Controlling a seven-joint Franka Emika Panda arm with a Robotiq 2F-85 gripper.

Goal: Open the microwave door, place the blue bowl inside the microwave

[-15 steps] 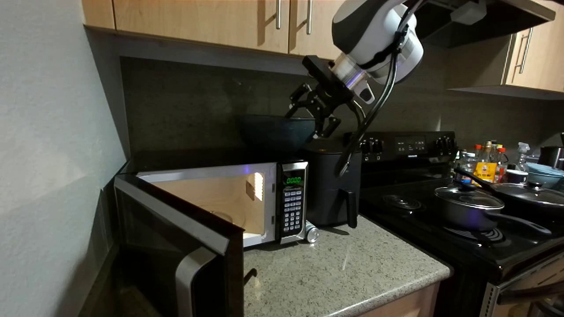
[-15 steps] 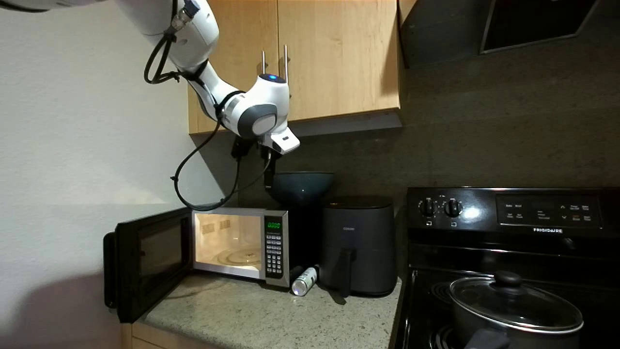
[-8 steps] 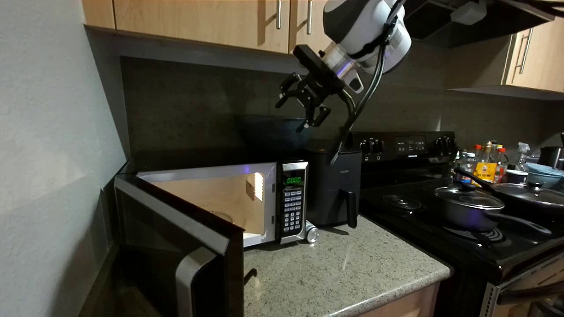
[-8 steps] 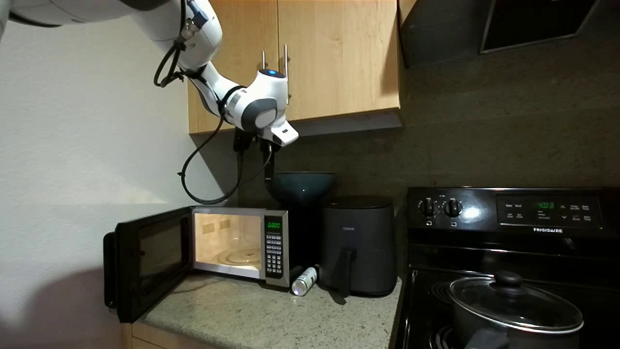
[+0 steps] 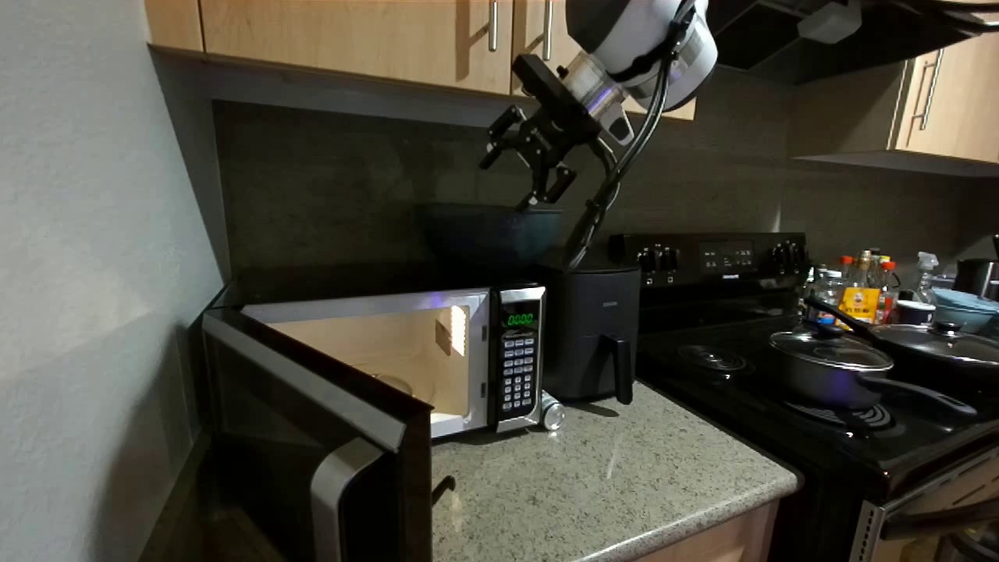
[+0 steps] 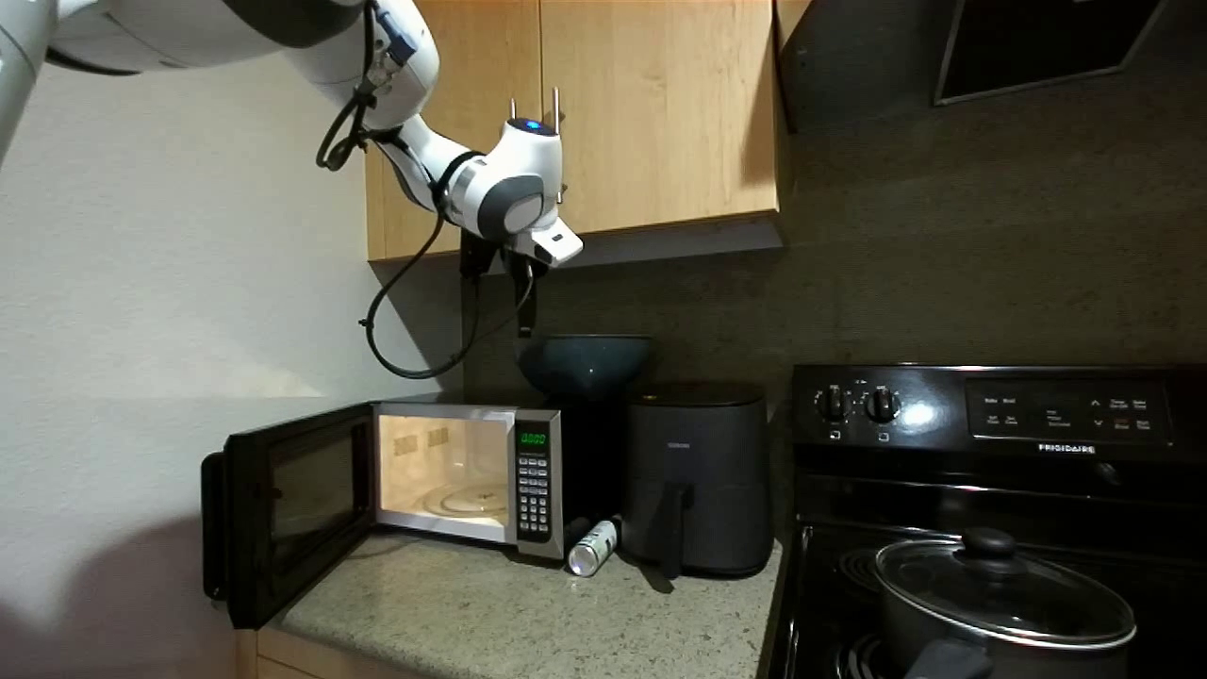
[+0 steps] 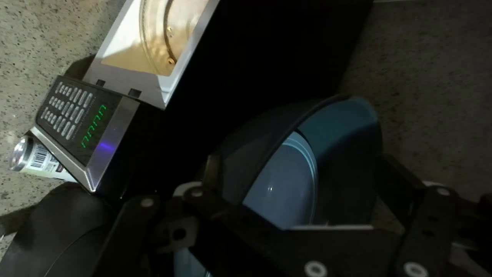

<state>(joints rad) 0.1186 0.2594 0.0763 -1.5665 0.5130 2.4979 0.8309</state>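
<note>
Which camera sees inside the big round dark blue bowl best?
The wrist view: it looks down into the round dark blue bowl, showing its teal inner wall, though black fingers hide part. Both exterior views show mainly its outer wall, side-on.

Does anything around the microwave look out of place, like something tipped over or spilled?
Yes: a can lies on its side on the countertop, between the microwave and the air fryer. It looks odd because cans are normally stood upright. I see no spill around it.
</note>
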